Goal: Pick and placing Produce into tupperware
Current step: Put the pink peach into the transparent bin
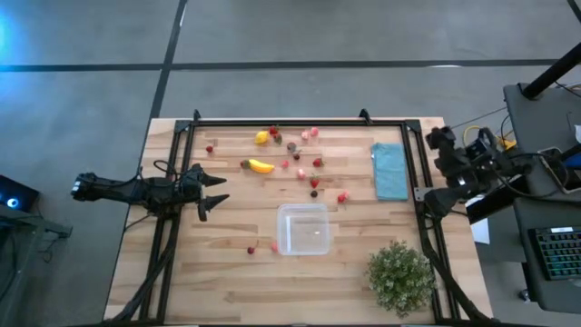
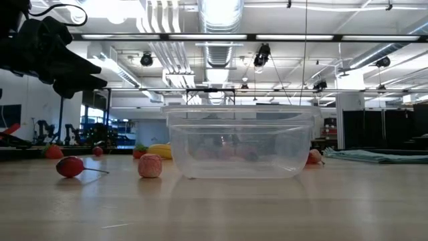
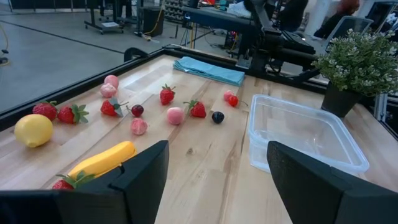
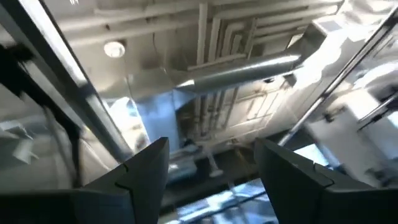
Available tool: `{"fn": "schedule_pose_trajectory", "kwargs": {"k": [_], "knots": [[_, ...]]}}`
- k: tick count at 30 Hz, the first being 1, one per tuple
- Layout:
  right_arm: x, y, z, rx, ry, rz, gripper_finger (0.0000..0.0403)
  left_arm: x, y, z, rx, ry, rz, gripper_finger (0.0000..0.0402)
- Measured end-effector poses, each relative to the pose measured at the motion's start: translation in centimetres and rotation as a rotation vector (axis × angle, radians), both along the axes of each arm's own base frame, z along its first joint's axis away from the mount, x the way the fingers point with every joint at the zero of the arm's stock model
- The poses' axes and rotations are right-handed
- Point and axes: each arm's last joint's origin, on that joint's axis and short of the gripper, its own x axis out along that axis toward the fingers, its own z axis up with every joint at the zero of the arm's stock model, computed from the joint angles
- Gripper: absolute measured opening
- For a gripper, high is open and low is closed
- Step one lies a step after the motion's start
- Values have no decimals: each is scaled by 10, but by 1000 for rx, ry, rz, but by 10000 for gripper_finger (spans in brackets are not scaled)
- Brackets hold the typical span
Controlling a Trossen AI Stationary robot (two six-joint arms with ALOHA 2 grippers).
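Only the high view shows both wide, empty claws: left claw (image 1: 214,193), right claw (image 1: 442,138).

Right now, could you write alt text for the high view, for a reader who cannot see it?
An empty clear tupperware sits mid-table, with toy produce scattered beyond it. The open left gripper hovers at the left edge; the right gripper moves at the right edge, near a teal cloth and potted plant.

Clear tupperware (image 1: 302,229) upright, seemingly empty; toy produce (image 1: 289,154) scattered beyond, two berries (image 1: 262,247) beside it.
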Motion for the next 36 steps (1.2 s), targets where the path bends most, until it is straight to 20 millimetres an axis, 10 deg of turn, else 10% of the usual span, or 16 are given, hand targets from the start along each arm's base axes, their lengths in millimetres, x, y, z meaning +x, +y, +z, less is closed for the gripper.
{"fn": "schedule_pose_trajectory", "kwargs": {"k": [9, 13, 21, 36], "knots": [[40, -6, 76, 374, 817, -797, 228, 0, 0, 0, 0, 0, 0, 258], [34, -8, 82, 493, 824, -512, 228, 0, 0, 0, 0, 0, 0, 258], [49, -6, 21, 1140, 1382, -319, 228, 0, 0, 0, 0, 0, 0, 258], [110, 0, -76, 1363, 1711, -326, 228, 0, 0, 0, 0, 0, 0, 258]]}}
